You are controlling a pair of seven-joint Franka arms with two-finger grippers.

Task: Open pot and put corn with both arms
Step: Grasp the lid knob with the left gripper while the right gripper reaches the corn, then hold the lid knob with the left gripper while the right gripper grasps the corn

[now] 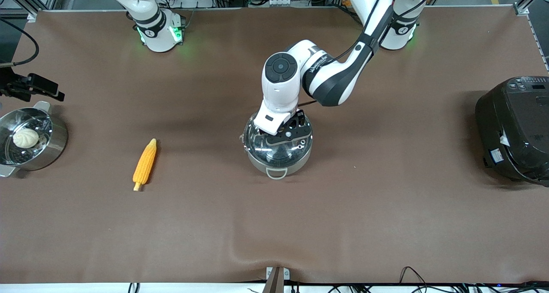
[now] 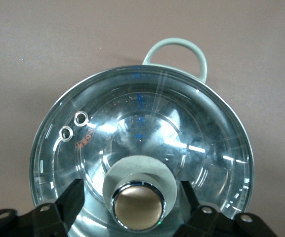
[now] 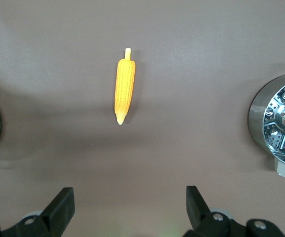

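Front view | left gripper (image 2: 137, 197) jaws straddle pot (image 1: 276, 145) knob (image 2: 138, 205), apart | right gripper (image 3: 130, 207) jaws apart

In the front view, the left arm's wrist covered the knob and much of the lid (image 1: 274, 153) of the pot (image 1: 278, 166). The rice cooker (image 1: 514, 130) and the steamer pot (image 1: 30, 145) were cut off by the frame edges. In the left wrist view, the left gripper (image 2: 132, 200) fingers (image 2: 73, 200) were cropped at the frame edge.
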